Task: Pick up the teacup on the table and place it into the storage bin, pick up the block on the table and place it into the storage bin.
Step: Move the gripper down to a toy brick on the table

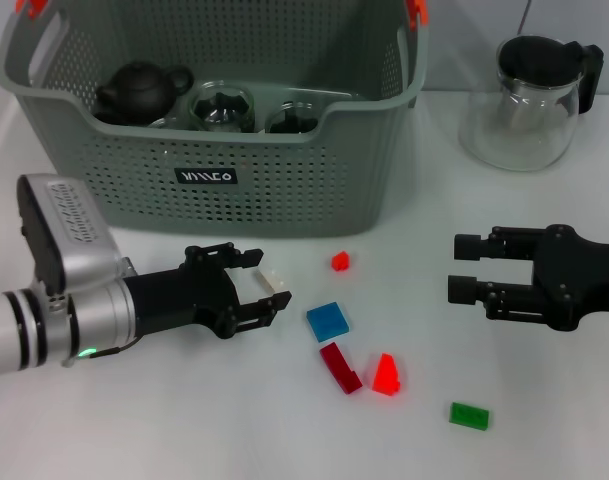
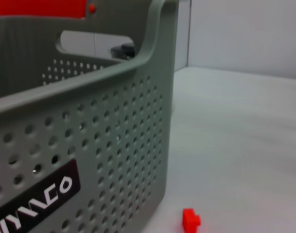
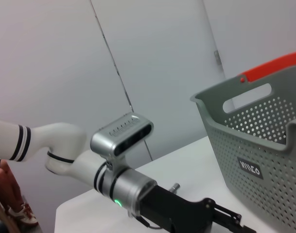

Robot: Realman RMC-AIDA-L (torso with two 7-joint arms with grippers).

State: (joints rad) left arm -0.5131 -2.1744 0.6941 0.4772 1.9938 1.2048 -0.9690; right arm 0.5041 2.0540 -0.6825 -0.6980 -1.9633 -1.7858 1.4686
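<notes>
The left gripper (image 1: 272, 295) stood open around a white block (image 1: 274, 279) before the storage bin (image 1: 284, 190); cups already lay inside. The right gripper (image 1: 462, 268), jaws released, waited over the worktop (image 1: 544, 400).

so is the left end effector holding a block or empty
Empty: the left end effector is open around a white block, in front of the storage bin, in the head view.
</notes>
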